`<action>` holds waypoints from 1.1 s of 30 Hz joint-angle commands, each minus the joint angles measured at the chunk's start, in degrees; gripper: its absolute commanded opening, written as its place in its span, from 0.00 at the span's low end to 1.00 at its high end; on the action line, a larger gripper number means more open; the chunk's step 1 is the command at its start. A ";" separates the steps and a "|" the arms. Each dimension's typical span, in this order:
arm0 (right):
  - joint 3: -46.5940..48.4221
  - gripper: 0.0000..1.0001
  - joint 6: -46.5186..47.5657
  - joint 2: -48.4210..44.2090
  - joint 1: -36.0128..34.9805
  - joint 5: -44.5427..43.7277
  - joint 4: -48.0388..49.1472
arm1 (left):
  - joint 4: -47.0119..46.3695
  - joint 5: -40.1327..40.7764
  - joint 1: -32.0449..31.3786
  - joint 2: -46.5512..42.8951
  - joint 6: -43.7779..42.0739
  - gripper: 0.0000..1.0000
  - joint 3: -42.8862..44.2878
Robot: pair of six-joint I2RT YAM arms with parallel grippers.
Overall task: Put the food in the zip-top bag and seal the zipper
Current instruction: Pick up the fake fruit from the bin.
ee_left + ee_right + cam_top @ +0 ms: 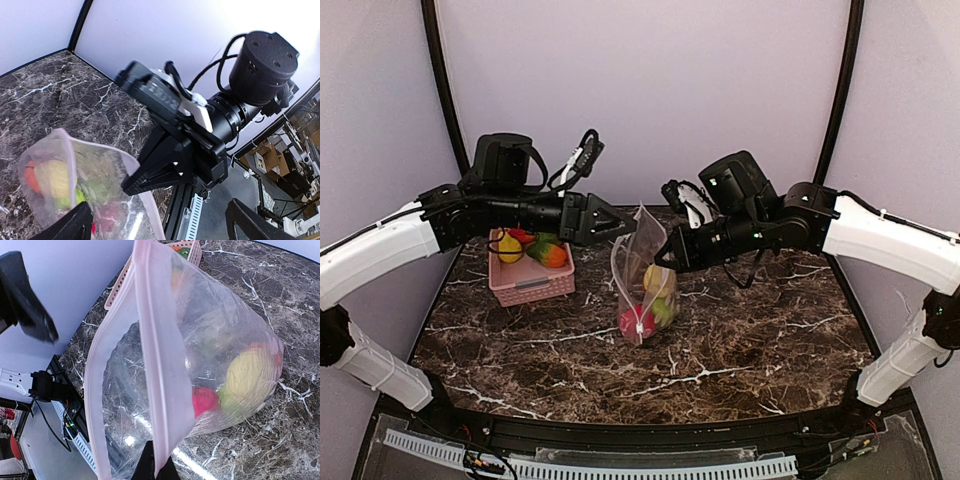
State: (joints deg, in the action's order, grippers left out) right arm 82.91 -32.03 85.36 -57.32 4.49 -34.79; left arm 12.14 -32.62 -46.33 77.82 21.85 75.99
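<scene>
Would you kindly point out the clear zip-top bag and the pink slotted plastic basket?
The clear zip-top bag (645, 287): top external view, middle of its body.
The pink slotted plastic basket (532, 287): top external view, front wall.

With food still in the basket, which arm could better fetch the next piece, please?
Left, probably: the left tool is open near the basket, while the right tool is shut on the rim of the zip-top bag, holding it up.

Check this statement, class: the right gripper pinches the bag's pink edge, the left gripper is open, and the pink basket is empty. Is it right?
No. The pink basket is not empty: the top view shows toy food lying in it. The right gripper does pinch the pink edge of the bag, and the left gripper is open.
</scene>
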 commanded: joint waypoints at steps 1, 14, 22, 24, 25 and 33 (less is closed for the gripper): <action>0.89 0.00 0.27 0.12 0.28 -0.14 0.98 | 3.45 -1.65 6.81 -4.64 1.71 0.93 0.42; 0.80 0.00 0.57 -0.10 0.30 -0.37 1.00 | 13.33 23.95 21.31 -5.32 -4.08 0.95 -5.79; -0.18 0.00 0.31 -1.06 0.28 -0.67 1.27 | 7.19 35.78 28.18 -1.11 -5.63 0.97 -11.21; -0.48 0.00 0.28 -1.25 0.28 -0.42 1.71 | 5.66 37.32 30.37 1.36 -6.66 0.96 -11.39; -0.75 0.00 0.23 -1.29 0.28 -0.30 1.86 | 5.02 37.62 32.01 2.28 -7.08 0.94 -11.52; -1.08 0.00 0.31 -1.17 0.28 0.87 2.84 | 0.57 39.55 38.11 15.57 -9.33 0.79 -7.82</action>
State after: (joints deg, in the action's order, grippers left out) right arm 82.30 -32.01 85.25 -57.32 4.75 -34.24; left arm 14.87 4.43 -10.15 88.86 14.59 65.93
